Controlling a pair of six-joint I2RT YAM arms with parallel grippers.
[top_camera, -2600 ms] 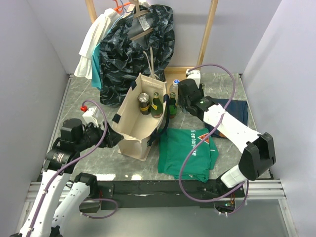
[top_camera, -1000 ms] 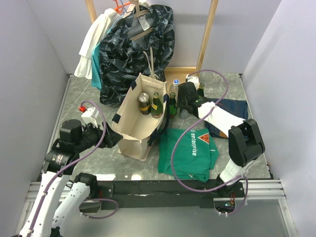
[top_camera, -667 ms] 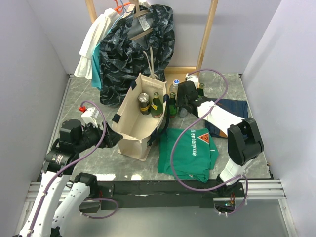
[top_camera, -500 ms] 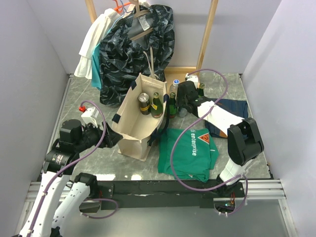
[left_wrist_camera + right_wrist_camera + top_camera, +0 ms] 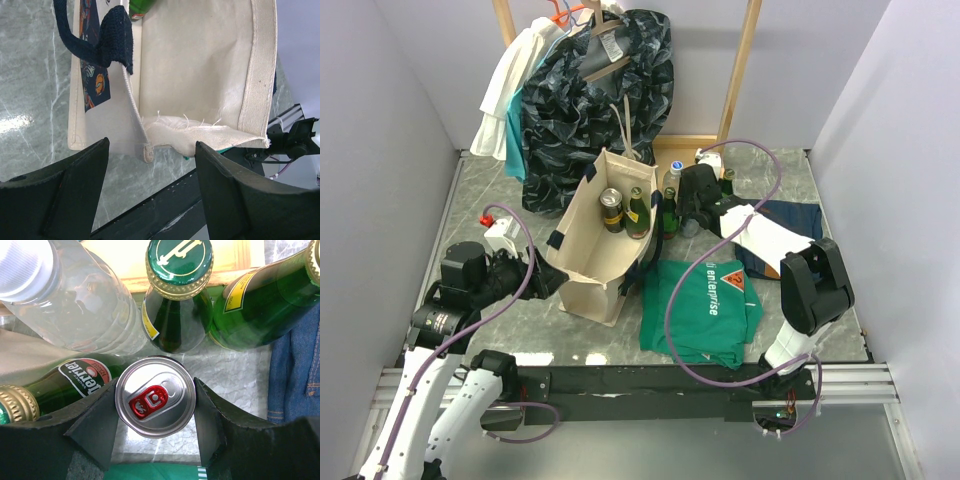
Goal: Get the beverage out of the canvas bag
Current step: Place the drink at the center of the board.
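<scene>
the open canvas bag (image 5: 582, 238) holds a can (image 5: 611, 209) and a green bottle (image 5: 637, 212); the right gripper (image 5: 690, 222) sits among bottles (image 5: 670, 206) just beside it

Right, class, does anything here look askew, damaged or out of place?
The canvas bag leans askew, its near rim buckled inward with loose threads along the crease. A green T-shirt lies rumpled on the marble tabletop beside it.

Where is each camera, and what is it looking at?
Top external: high above and behind the arms, looking down at the table; the left arm and right arm show.
Left wrist: on the left arm, facing the canvas bag; its left fingers show.
Right wrist: on the right arm, looking straight down on a can among bottles; its right fingers flank the can.
Shared: top and left wrist views both show the canvas bag.
</scene>
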